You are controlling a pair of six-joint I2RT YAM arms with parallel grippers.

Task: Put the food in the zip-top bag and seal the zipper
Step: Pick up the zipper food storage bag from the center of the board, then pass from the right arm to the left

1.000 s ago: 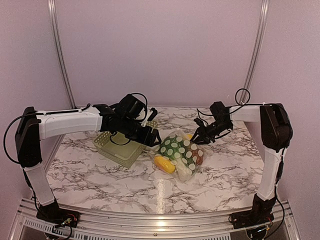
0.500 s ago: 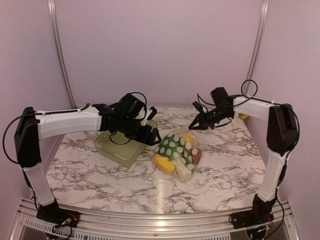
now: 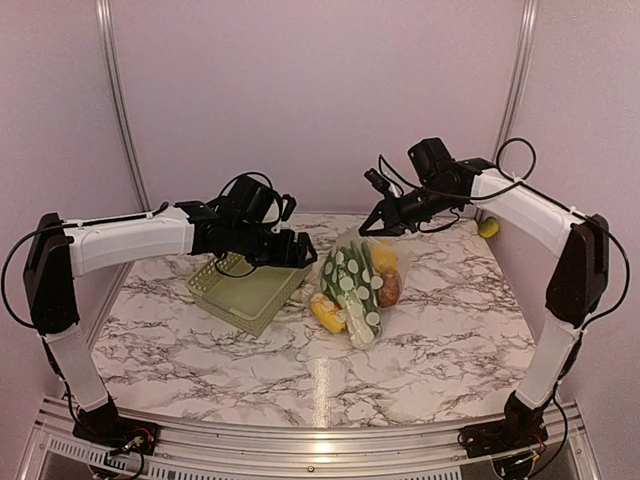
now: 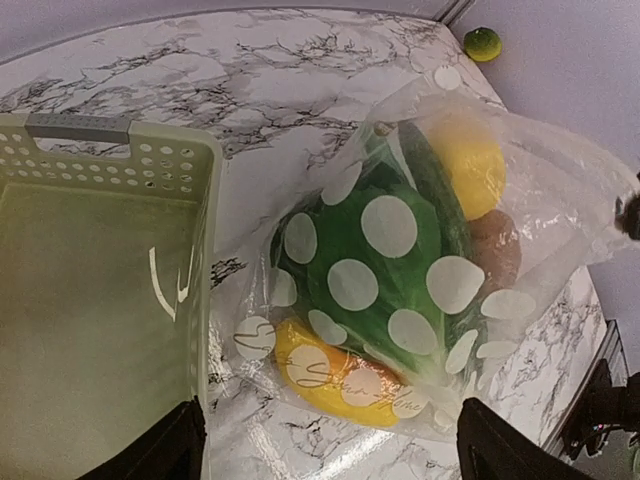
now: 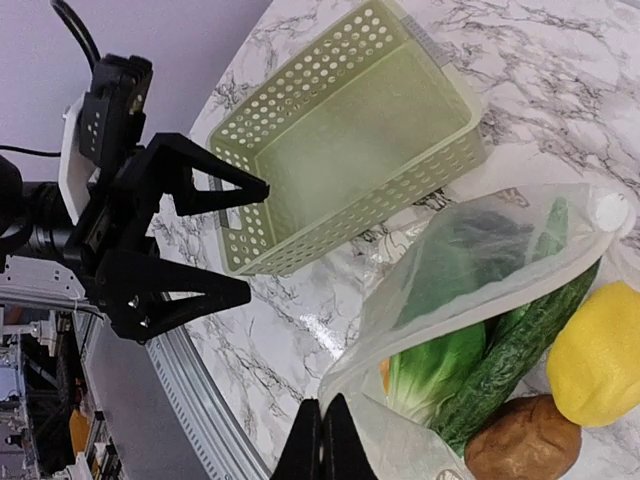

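Note:
The zip-top bag (image 3: 358, 285), clear with white dots, hangs tilted from its top edge, its bottom on the table. My right gripper (image 3: 373, 224) is shut on the bag's mouth edge (image 5: 345, 385) and holds it up. The mouth gapes open in the right wrist view, and the zipper strip is barely visible. Inside are green vegetables (image 5: 440, 365), a yellow fruit (image 5: 600, 350) and a brown piece (image 5: 525, 440). An orange-yellow fruit (image 4: 335, 370) lies at the bag's bottom. My left gripper (image 3: 305, 255) is open and empty, above the gap between basket and bag (image 4: 400, 240).
The pale green lattice basket (image 3: 245, 290) stands empty left of the bag, just short of it (image 4: 90, 290). A small yellow-green fruit (image 3: 488, 227) lies loose at the table's far right corner, also in the left wrist view (image 4: 483, 43). The back wall is close behind.
My right gripper has risen and moved back, pulling the bag's mouth up so the bag stands more upright. My left gripper has lifted slightly away from the bag.

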